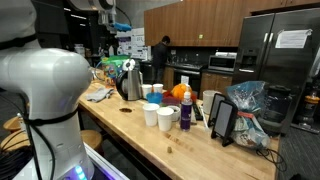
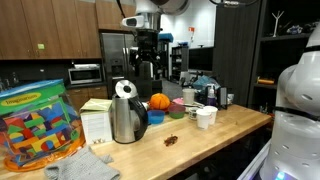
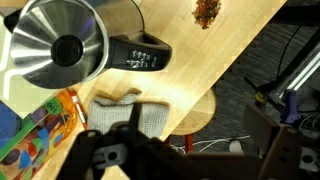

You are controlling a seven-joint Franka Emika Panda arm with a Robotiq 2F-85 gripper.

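My gripper (image 2: 148, 62) hangs high above the wooden counter (image 2: 225, 128), off to the side of a steel kettle (image 2: 125, 115) with a black handle. Its fingers look open and hold nothing. In the wrist view the kettle (image 3: 60, 48) is seen from above at the top left, with its black handle (image 3: 140, 55) beside it. My dark fingers (image 3: 120, 150) fill the bottom edge. A grey cloth (image 3: 125, 115) lies on the counter just below the kettle. The kettle also shows in an exterior view (image 1: 130, 82).
White cups (image 1: 158, 117), an orange object (image 2: 159, 101) and a purple bottle crowd the counter past the kettle. A bag of coloured blocks (image 2: 40, 125) stands at one end. A small brown scrap (image 2: 172, 140) lies near the edge. A round stool (image 3: 195, 110) stands under the counter edge.
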